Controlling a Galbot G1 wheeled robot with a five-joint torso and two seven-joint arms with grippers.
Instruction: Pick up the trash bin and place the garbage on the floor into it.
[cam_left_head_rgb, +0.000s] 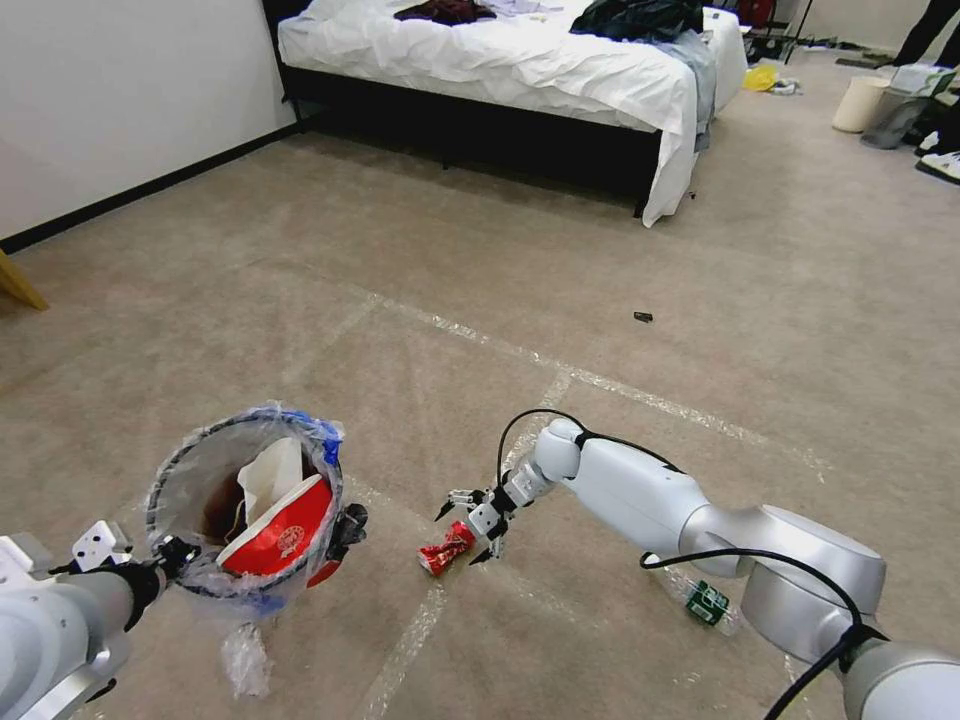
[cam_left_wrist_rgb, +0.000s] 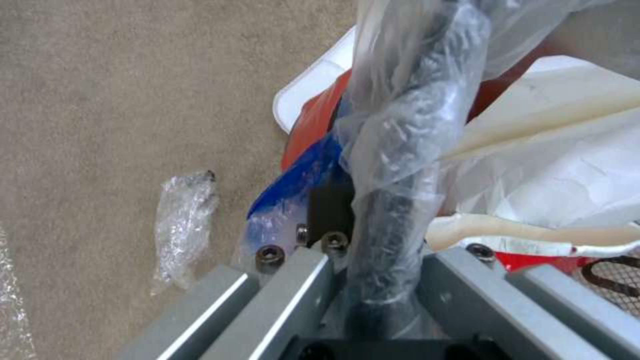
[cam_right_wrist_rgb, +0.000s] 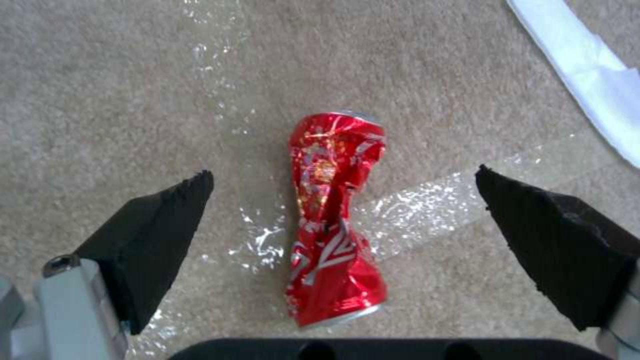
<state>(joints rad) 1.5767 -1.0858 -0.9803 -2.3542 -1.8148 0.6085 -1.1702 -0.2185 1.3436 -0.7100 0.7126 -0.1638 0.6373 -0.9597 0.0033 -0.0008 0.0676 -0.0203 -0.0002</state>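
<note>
1. Taupe short-pile floor (cam_left_head_rgb: 420, 260), crossed by shiny tape lines.
2. Trash bin (cam_left_head_rgb: 200, 470), lower left of head view, crinkly clear liner; left gripper (cam_left_wrist_rgb: 363, 240) clamped on its rim.
3. Right gripper (cam_right_wrist_rgb: 343, 225), fingers spread wide, straddles the can without touching.
4. Crushed red can (cam_left_head_rgb: 446, 549), twisted metal, lower centre.

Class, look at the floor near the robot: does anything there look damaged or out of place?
Yes. A crushed red can, twisted at its middle, lies on the carpet across a tape line, between the right gripper's open jaws.
</note>
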